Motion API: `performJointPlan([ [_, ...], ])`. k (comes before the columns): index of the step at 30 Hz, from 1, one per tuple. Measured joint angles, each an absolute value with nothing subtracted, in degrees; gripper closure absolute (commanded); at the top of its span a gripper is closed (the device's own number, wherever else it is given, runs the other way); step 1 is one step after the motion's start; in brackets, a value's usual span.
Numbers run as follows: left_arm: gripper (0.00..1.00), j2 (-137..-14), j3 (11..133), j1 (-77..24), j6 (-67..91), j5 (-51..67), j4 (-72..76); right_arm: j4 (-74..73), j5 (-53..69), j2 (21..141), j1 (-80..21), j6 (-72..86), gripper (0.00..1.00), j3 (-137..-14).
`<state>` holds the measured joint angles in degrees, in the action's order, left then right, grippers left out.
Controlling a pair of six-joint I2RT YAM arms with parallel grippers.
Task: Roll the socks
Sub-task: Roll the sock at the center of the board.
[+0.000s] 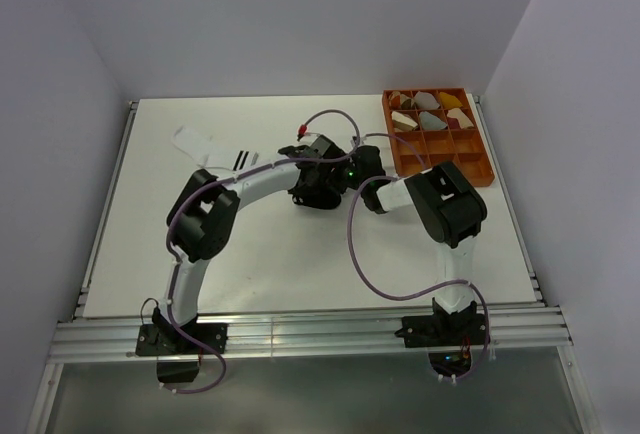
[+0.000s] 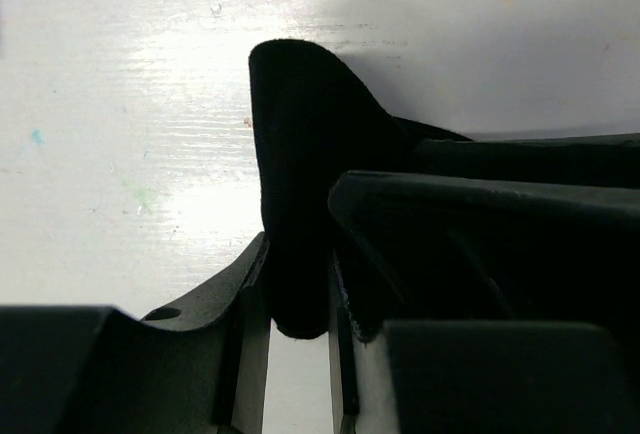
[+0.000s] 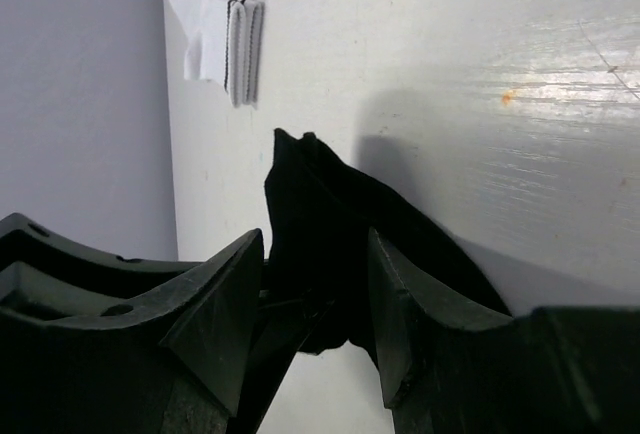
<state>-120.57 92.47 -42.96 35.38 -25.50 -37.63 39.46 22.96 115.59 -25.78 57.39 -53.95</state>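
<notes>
The black sock [image 1: 311, 198] lies bunched at the middle of the table, where both grippers meet. My left gripper [image 1: 318, 180] [image 2: 297, 289] is shut on a fold of the black sock [image 2: 310, 154], which stands up between its jaws. My right gripper [image 1: 338, 176] [image 3: 315, 254] comes in from the other side. Its jaws stand apart on either side of the black sock [image 3: 320, 214], so it is open. The white sock [image 1: 205, 147] [image 3: 215, 34], with black cuff stripes, lies flat at the back left, apart from both grippers.
An orange compartment tray [image 1: 470, 166] stands at the back right. Several small items [image 1: 430, 110] fill its far compartments. White walls close the table on three sides. Purple cables loop over both arms.
</notes>
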Motion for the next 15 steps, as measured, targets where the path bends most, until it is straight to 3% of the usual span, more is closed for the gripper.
performJointPlan([
  [15, 1.00, -123.9, 97.1, -45.2, 34.7, -30.3, -43.0, 40.5, 25.1, 116.7, -24.9, 58.1, 0.48, -53.8],
])
